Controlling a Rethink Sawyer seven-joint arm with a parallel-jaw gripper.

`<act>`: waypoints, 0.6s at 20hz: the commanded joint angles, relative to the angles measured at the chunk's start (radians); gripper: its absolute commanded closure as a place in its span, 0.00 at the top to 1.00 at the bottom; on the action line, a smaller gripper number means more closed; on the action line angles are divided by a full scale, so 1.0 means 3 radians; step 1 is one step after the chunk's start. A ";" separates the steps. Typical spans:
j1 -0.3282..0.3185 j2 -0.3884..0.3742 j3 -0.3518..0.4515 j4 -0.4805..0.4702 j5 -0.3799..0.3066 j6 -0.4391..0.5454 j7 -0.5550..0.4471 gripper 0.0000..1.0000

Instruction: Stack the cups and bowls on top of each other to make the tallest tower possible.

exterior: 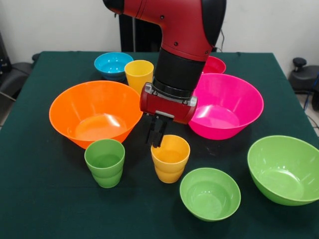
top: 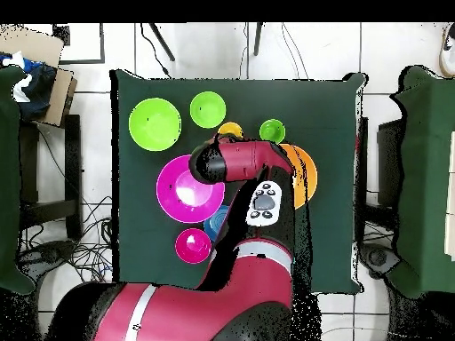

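Observation:
My gripper (exterior: 157,134) hangs at the far left rim of the orange-yellow cup (exterior: 170,158), which stands upright on the table; its tips overlap that rim. The green cup (exterior: 105,162) stands to its left. The yellow cup (exterior: 139,73) stands behind the large orange bowl (exterior: 94,112). The large hot pink bowl (exterior: 227,104) sits right of the arm. The large lime green bowl (exterior: 286,169) and the small lime green bowl (exterior: 210,193) are at the front right. The light blue bowl (exterior: 113,63) and the red-pink bowl (exterior: 214,64) sit at the back. The darker blue bowl (top: 213,222) barely shows under the arm.
The dark green table (exterior: 45,199) holds everything. The red arm (top: 240,164) covers the table's middle in the overhead view and hides the gripper there. Chairs and clutter stand round the table's sides.

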 commanded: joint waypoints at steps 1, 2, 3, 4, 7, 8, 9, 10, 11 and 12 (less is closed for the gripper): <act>0.0054 0.0043 0.0215 0.0023 0.0074 0.0379 0.0233 0.00; 0.0066 0.0035 0.0199 0.0029 0.0075 0.0371 0.0246 0.00; 0.0068 0.0028 0.0199 0.0035 0.0077 0.0375 0.0241 0.00; 0.0067 0.0029 0.0198 0.0034 0.0079 0.0375 0.0238 0.00; 0.0066 0.0040 0.0199 0.0030 0.0078 0.0350 0.0227 0.00; 0.0063 0.0045 0.0203 0.0029 0.0081 0.0346 0.0225 0.00; 0.0065 0.0034 0.0202 0.0038 0.0082 0.0344 0.0225 0.00; 0.0061 0.0034 0.0206 0.0038 0.0083 0.0343 0.0218 0.00; 0.0056 0.0031 0.0215 0.0042 0.0088 0.0357 0.0210 0.00; 0.0059 0.0032 0.0214 0.0042 0.0088 0.0355 0.0212 0.00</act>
